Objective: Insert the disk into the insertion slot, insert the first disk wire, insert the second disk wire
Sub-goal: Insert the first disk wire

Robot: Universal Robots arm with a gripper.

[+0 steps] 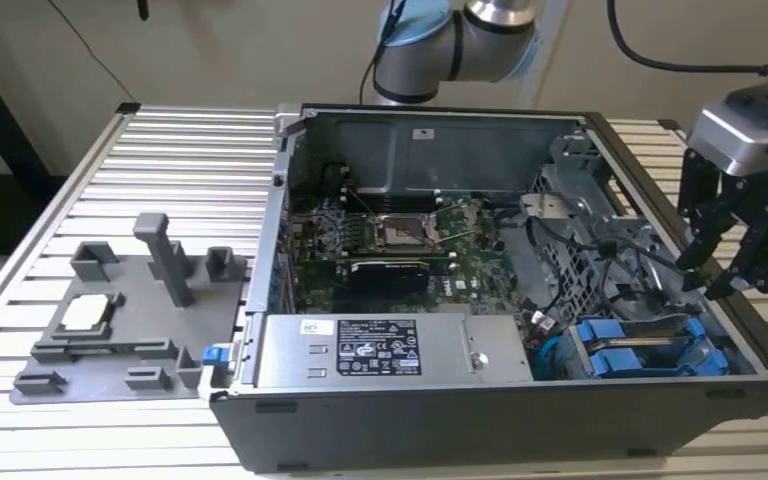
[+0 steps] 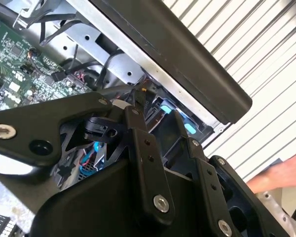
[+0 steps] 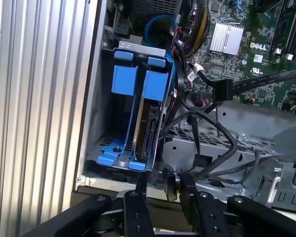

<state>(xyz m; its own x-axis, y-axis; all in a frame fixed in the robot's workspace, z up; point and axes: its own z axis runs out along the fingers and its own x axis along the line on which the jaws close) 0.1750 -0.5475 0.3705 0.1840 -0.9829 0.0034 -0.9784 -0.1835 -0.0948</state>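
My tool (image 1: 704, 288) hangs spread wide, empty. Below it the disk (image 3: 147, 126) sits in the insertion slot (image 3: 94, 123). The wires (image 3: 222, 90) beside it look unplugged, so two steps left.

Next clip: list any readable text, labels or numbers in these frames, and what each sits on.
Pale label on the silver power-supply box: print too small to read.
Green circuit board: white brand mark, left unquoted; component codes too small to read.
Blue-framed silver-grey disk in the grey sheet-metal insertion slot: no text visible.
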